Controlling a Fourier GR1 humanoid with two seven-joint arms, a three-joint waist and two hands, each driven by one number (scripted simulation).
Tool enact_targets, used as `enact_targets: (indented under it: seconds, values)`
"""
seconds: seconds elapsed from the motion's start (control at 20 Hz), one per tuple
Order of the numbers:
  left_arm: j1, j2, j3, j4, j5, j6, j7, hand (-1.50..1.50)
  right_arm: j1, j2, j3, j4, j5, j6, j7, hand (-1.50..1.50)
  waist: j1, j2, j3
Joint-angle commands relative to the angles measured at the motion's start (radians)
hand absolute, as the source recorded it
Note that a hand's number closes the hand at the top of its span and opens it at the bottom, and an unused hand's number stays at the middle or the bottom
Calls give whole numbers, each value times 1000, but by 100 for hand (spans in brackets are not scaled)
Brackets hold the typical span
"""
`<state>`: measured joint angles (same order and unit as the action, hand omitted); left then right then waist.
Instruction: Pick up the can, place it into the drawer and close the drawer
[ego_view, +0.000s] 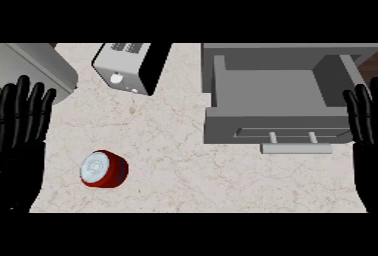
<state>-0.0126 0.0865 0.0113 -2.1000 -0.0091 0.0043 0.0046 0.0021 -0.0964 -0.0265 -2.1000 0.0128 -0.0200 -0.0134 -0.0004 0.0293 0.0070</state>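
Entry, head view. The short red metal can with a silver lid (103, 169) sits on the pale marbled bench (192, 175), low and left of centre. The lid faces up at me, so I read its long axis as roughly vertical. Whether it leans a little I cannot tell.

Left hand (22, 130): at the left edge, fingers straight and pointing up the view, spread wide, holding nothing. Resting.

Right hand (362, 117): at the right edge, fingers likewise straight, empty, just beside the right wall of the open grey box-shaped drawer (221, 127).

Key relation: the can lies to the right of the left hand and somewhat lower in the view. It is near but not touching, with bare bench between. The right hand is well apart from it, across the bench.

The drawer stands pulled out at upper right, its pale bar handle (295, 148) toward me.

Judgement: nothing of the task is done yet, and the reach comes first. The left hand is the nearer one for the pick. The carry would then run rightward to the drawer, passing below the silver box-shaped toaster (125, 67).
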Motion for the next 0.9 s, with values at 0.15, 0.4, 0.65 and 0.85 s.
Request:
enact_targets:
  seconds: [0.15,0.4,0.65,0.85]
  values:
    - [41,75,-119,-36,256,-312,-62,-150,-13,9,9,-19,1,-6,17,-150,1,-34,-10]
    - [209,237,-154,-23,339,-465,115,-150,46,3,-18,46,2,-38,226,-150,18,-32,-9]
    - [247,379,44,-44,539,-597,126,-150,144,10,9,-38,5,-15,212,-150,1,-32,-7]
    - [261,384,125,-21,601,-644,146,-150,181,14,-15,-13,-23,17,160,-150,0,-30,-7]
